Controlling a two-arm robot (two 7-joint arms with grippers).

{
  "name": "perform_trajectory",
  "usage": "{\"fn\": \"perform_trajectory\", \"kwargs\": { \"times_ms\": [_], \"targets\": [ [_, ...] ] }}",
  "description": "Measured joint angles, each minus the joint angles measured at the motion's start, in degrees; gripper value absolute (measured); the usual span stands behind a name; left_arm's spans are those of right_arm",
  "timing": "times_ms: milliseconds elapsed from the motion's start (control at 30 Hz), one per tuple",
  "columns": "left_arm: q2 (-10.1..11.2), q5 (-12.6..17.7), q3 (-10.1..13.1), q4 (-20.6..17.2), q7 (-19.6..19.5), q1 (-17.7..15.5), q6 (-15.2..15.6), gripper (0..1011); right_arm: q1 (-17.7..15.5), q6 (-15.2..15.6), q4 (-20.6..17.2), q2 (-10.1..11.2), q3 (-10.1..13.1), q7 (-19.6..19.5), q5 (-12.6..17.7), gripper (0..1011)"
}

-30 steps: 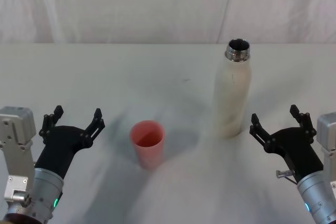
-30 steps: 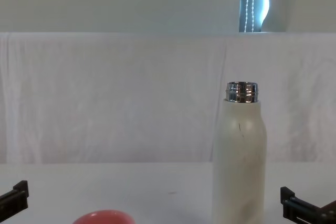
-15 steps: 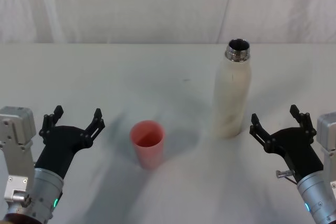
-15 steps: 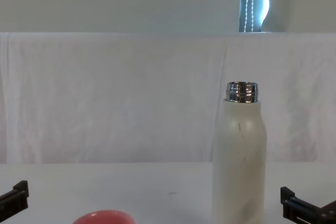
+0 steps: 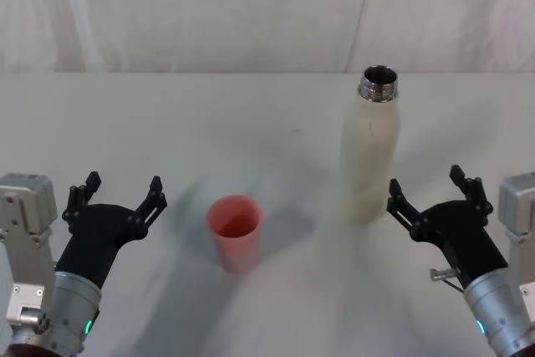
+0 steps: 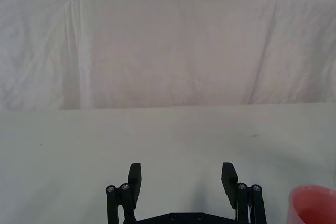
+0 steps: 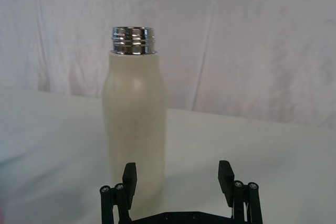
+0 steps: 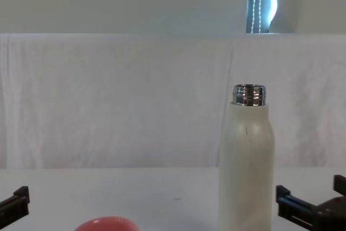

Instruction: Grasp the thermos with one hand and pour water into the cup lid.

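The right gripper (image 5: 429,193) stands wide open and holds nothing, just off the thermos (image 5: 369,152) at about four o'clock from its base, not touching it. The thermos stands upright on the table (image 5: 167,123) — long axis vertical, open chrome neck up, body cream-white, faintly scuffed. The salmon-red cup lid (image 5: 235,231) sits mouth-up at eight o'clock from it, and the left gripper (image 5: 117,196) rests open at nine o'clock from the lid.

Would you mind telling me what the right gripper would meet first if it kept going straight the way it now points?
Probably the thermos. The right gripper is open and aimed forward, with the bottle standing just ahead of its inner finger rather than centred between the fingers. That finger would likely touch the bottle's lower body first, though the exact depth is unclear.
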Motion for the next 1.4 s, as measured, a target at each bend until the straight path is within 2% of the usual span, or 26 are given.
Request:
{"fn": "perform_trajectory", "kwargs": {
  "times_ms": [567,1400],
  "targets": [
    [0.0,0.0,0.0,0.0,0.0,0.0,0.0,1001,4.3,4.2,2.8,-2.9,-1.5,5.1,-1.2,1002],
    [0.0,0.0,0.0,0.0,0.0,0.0,0.0,1001,9.0,5.2,6.6,-4.9,-1.4,6.6,0.0,1002]
  ]
}}
